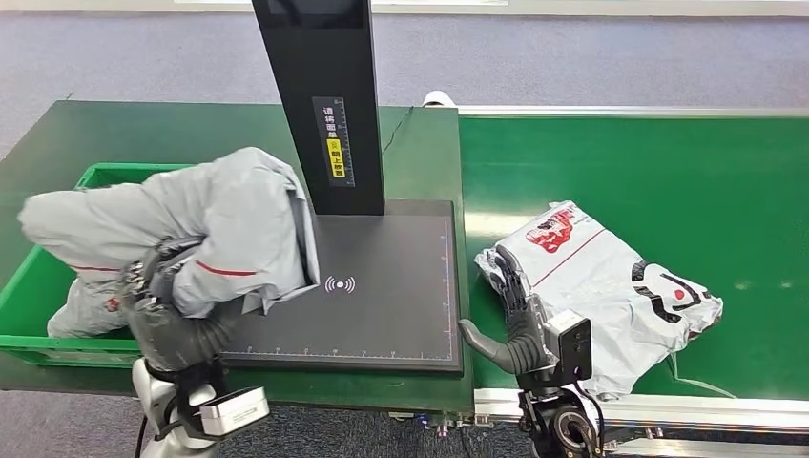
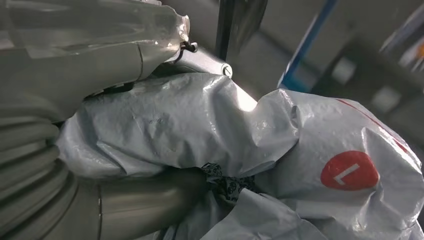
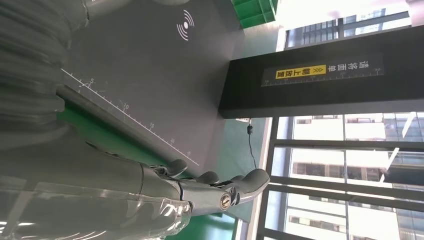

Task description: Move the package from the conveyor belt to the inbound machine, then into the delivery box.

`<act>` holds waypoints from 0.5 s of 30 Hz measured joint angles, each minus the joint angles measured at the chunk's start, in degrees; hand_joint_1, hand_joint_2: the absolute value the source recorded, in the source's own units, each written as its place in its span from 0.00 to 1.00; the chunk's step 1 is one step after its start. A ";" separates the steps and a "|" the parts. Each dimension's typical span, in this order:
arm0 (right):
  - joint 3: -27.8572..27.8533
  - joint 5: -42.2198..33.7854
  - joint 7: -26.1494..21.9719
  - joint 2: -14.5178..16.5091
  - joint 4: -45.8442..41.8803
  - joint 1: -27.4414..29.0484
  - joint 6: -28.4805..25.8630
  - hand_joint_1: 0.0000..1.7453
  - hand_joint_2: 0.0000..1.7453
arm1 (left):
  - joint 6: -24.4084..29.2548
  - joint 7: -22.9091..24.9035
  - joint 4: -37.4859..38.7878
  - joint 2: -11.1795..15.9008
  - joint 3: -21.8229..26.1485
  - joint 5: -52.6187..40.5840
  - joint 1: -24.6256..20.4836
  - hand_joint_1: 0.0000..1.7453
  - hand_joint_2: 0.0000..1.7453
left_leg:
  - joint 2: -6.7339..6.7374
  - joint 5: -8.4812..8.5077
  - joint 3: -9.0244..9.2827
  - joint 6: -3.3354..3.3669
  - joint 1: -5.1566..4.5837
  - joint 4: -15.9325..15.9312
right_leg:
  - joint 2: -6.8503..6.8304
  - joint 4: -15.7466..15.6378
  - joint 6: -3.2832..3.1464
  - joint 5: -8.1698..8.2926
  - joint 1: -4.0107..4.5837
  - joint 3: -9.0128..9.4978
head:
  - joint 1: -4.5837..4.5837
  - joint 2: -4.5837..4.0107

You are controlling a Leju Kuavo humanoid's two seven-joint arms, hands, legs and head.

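Green table and belt, black scanner pad between. Left hand grips a grey package, lifted between pad and crate. Right hand, open, rests beside a second package. Risk: slack film may slip or snag the crate rim.

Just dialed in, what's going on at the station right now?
The left hand holds a grey package in the air, partly over the black inbound machine and partly over the green delivery box. The right hand is open beside a second package lying on the conveyor belt; whether it touches the bag is unclear.
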 joint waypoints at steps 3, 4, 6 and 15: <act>0.32 -0.24 -0.37 -0.04 0.37 0.01 -0.15 0.00 1.00 | 0.00 -0.01 -4.43 -0.98 2.63 -1.30 -0.30 1.00 1.00 | 0.01 0.00 0.01 0.00 0.00 0.00 | 0.00 0.00 0.00 0.00 0.00 0.00 | 0.00 0.00; 0.43 -0.34 -0.48 -0.06 0.46 0.02 -0.28 0.00 1.00 | 0.00 -0.01 -5.42 -1.31 3.80 -1.57 -0.59 1.00 1.00 | 0.01 0.00 0.02 0.00 0.00 0.00 | 0.00 0.00 0.00 0.00 0.00 0.00 | 0.00 0.00; 0.65 -0.55 -0.65 -0.10 0.53 0.10 -0.61 0.00 1.00 | 0.00 -0.01 -6.30 -1.84 6.25 -1.78 -1.40 1.00 1.00 | 0.01 0.01 0.03 0.00 0.00 0.00 | 0.00 0.00 0.00 0.00 0.00 0.01 | 0.00 0.00; 0.80 2.03 2.47 -0.96 -0.56 1.84 0.52 0.00 1.00 | -9.11 42.83 12.61 4.43 11.86 -15.14 -15.64 1.00 1.00 | -0.17 0.19 0.05 -0.12 0.03 0.00 | -0.11 0.01 -0.09 0.11 0.03 0.02 | 0.00 0.00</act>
